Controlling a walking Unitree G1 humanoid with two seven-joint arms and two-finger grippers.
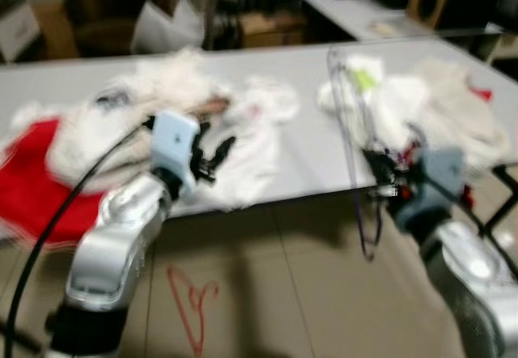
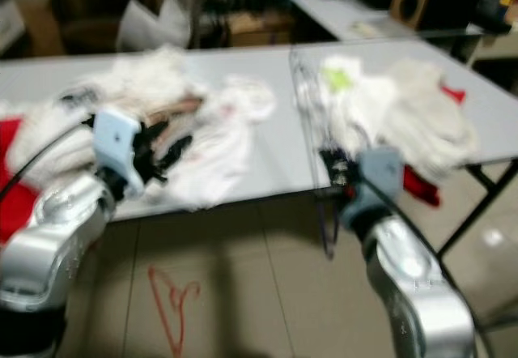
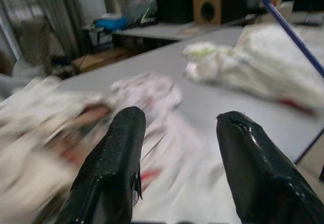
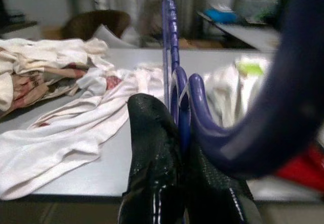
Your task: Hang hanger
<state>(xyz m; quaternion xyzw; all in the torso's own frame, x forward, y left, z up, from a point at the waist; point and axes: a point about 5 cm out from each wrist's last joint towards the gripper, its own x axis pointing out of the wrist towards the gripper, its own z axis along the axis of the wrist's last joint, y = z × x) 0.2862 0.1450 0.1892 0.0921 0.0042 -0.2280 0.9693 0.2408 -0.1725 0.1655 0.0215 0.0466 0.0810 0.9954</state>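
Long grey surface (image 1: 316, 151) runs 9 to 3 o'clock, heaped with white clothes (image 1: 235, 131) and a red garment (image 1: 36, 176) at 9. Right gripper (image 4: 177, 148), fingers clamped on the dark blue hanger (image 1: 356, 172) at 3 o'clock, holds it upright over the surface's near edge; left gripper (image 3: 179, 148), fingers apart and empty, hovers over the clothes at 9. A red hanger (image 1: 190, 305) lies on the floor at 6; to hang well, keep the grip firm and the hook level, since no rail is clear yet.
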